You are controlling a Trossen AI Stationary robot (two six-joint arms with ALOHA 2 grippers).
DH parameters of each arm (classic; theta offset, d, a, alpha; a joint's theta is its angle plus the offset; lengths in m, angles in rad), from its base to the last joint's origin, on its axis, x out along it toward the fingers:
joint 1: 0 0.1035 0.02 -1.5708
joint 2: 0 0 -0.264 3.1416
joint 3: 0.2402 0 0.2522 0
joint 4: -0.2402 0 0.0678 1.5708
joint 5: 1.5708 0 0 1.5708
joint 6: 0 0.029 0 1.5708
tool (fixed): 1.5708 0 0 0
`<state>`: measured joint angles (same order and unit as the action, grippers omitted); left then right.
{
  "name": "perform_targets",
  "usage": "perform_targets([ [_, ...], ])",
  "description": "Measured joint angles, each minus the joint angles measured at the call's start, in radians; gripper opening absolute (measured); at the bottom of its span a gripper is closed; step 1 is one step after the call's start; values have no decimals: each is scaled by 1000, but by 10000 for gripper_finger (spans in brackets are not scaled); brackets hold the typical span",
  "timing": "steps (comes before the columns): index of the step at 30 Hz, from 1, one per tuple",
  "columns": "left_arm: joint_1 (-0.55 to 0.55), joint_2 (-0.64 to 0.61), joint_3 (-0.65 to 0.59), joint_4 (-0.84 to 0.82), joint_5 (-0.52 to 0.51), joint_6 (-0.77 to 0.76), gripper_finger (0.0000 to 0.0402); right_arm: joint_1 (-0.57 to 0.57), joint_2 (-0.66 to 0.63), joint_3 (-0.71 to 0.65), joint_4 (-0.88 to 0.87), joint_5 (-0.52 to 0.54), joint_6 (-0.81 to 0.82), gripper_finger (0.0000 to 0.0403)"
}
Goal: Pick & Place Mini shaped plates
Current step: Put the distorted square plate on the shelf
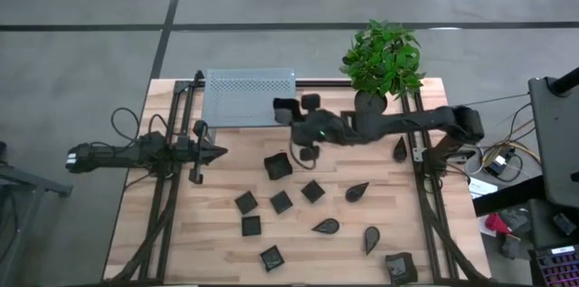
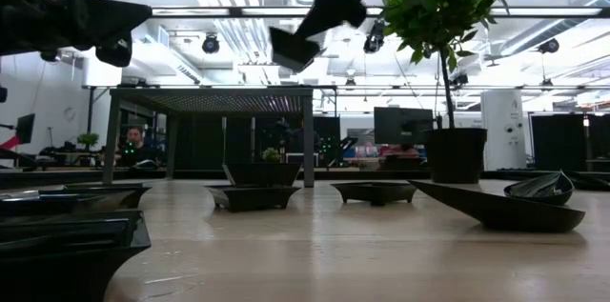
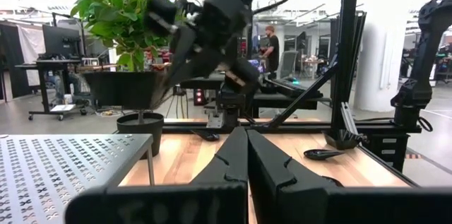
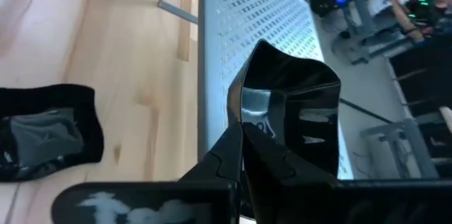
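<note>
Several mini shaped plates, square [image 1: 278,167] and teardrop [image 1: 356,191], lie flat on the wooden table [image 1: 217,233]. My right gripper [image 1: 295,115] reaches in from the table's right and is shut on one square plate [image 4: 289,104], held in the air over the near right part of the perforated grey platform [image 1: 244,97]. The low view shows this plate [image 2: 291,50] high above the table. My left gripper [image 1: 217,151] waits shut at the table's left side, touching nothing. My right gripper pinches the square plate by its rim wall [image 4: 244,114] between its two fingers. The fingers slant downward from the table's right side. The plate is lifted clear, tilted, and sticks out beyond the fingertips above the perforated platform.
A potted plant [image 1: 384,61] stands at the far right corner. The perforated platform [image 2: 214,92] stands on legs above the table's far left part. Black frame rails [image 1: 421,187] run along the left and right edges. One square plate [image 4: 46,143] lies on the wood near the platform.
</note>
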<state>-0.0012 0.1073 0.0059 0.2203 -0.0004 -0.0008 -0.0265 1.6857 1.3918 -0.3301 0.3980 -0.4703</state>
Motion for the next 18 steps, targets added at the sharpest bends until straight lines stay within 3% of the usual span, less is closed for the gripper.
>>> perform_targets([
  [11,0,1,0,-4,0,0,0,-97,225,207,-28,-29,-54,8],
  [18,0,1,0,-4,0,0,0,-112,278,271,-89,75,-63,8],
])
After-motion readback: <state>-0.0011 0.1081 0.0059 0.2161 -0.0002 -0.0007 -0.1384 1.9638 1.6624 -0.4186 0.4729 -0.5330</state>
